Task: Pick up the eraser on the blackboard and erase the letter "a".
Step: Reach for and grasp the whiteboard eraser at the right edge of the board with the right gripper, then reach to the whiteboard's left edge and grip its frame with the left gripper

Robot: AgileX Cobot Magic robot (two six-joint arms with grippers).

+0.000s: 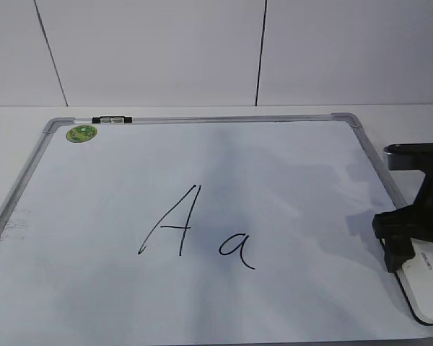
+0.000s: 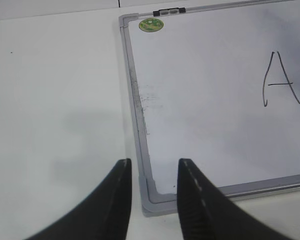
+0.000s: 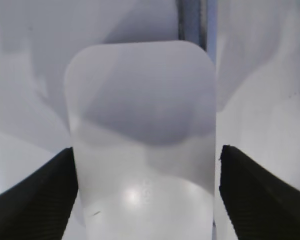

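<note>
The blackboard [image 1: 289, 166] is a white board with a grey frame, lying flat on the table. The small letter "a" [image 1: 237, 249] is written near its middle, to the right of a taller capital "A" [image 1: 170, 223]. The white eraser [image 1: 429, 288] lies at the board's right edge. My right gripper [image 1: 403, 245] is down over the eraser. In the right wrist view the eraser [image 3: 142, 140] sits between the open jaws [image 3: 145, 195], with a gap on the right side. My left gripper [image 2: 153, 175] is open and empty over the board's near left corner [image 2: 152, 200].
A black-and-white marker [image 1: 112, 120] lies on the board's top frame beside a round green sticker [image 1: 81, 133]; both also show in the left wrist view, the sticker [image 2: 150, 24] near the top. Bare white table [image 2: 55, 100] lies left of the board. A white wall stands behind.
</note>
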